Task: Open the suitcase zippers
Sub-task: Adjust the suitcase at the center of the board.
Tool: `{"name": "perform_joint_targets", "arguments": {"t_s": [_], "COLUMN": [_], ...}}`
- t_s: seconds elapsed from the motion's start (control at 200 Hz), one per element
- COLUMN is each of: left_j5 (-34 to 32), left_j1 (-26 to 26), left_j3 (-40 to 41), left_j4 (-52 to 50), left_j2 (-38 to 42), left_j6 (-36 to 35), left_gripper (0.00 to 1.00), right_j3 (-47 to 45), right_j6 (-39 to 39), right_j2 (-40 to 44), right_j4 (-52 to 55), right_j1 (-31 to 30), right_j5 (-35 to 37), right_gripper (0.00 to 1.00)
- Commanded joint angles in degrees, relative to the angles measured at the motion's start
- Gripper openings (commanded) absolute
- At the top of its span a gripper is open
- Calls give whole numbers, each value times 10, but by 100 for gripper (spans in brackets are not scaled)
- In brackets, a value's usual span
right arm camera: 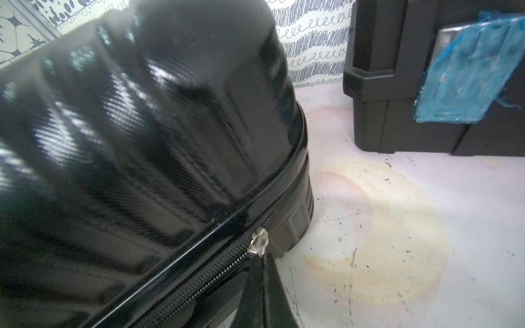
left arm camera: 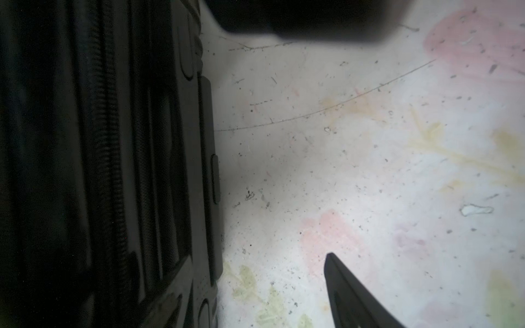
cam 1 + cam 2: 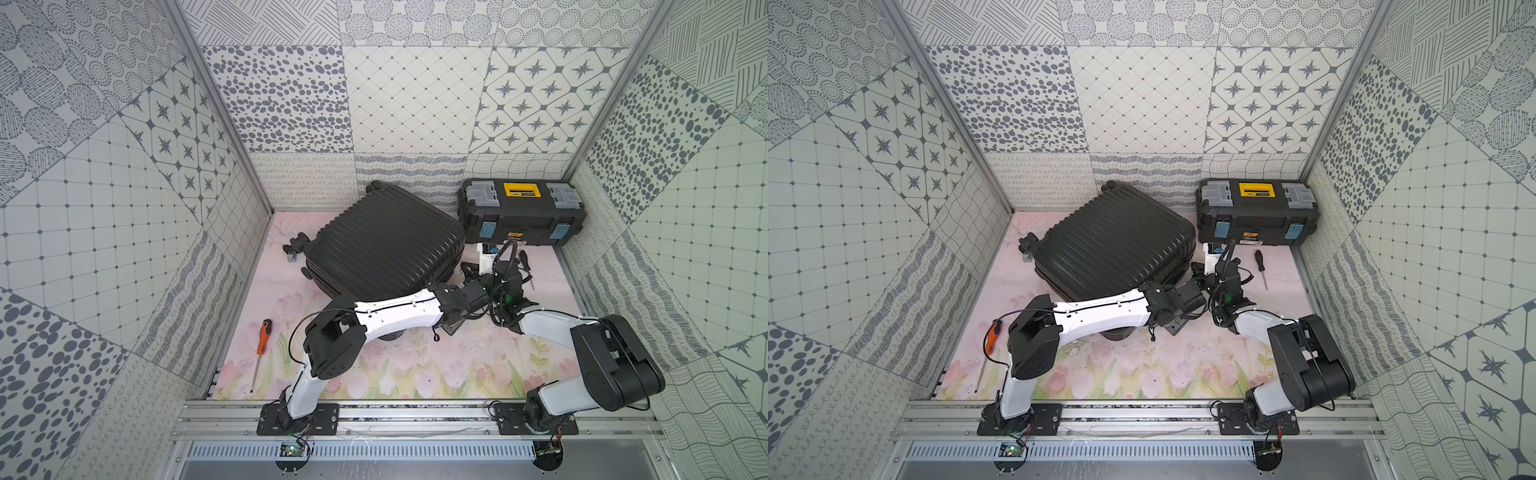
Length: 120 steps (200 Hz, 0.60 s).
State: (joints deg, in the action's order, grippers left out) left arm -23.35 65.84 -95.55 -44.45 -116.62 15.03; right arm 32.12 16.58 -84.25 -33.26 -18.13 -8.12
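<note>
Setting: patterned walls round a floral bench [image 3: 415, 374].
Suitcase [image 3: 382, 241]: flat at the bench's 12 o'clock, likely so its seam faces the arms; toolbox [image 3: 521, 216] at its 2 o'clock.
Zip [image 1: 221, 264]: looks closed; slider [image 1: 259, 241] at the case's 4 o'clock corner.
Right tool [image 1: 264, 272]: clenched, seemingly on the slider.
Left tool [image 2: 306, 144]: spread wide, empty, beside the case wall, probably to brace it.
</note>
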Motion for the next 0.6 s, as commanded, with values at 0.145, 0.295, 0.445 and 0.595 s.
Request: {"name": "perform_joint_targets", "arguments": {"t_s": [0.145, 0.295, 0.445, 0.595], "left_j5": [-50, -76, -90, -66], "left_j1": [-24, -35, -44, -51], "left_j3": [-6, 0, 14, 42], "left_j4": [41, 53, 74, 86], "left_j2": [-14, -34, -58, -75], "left_j6": [-25, -30, -33, -18], "left_gripper": [73, 73, 75, 72], "right_j3": [2, 3, 4, 4], "right_j6": [7, 12, 19, 20], "right_j2": [16, 12, 4, -1], "right_j4": [-31, -36, -42, -44], "right_j1": [-8, -8, -7, -8], "right_j5": [-31, -37, -44, -45], "right_gripper": [0, 0, 0, 0]}}
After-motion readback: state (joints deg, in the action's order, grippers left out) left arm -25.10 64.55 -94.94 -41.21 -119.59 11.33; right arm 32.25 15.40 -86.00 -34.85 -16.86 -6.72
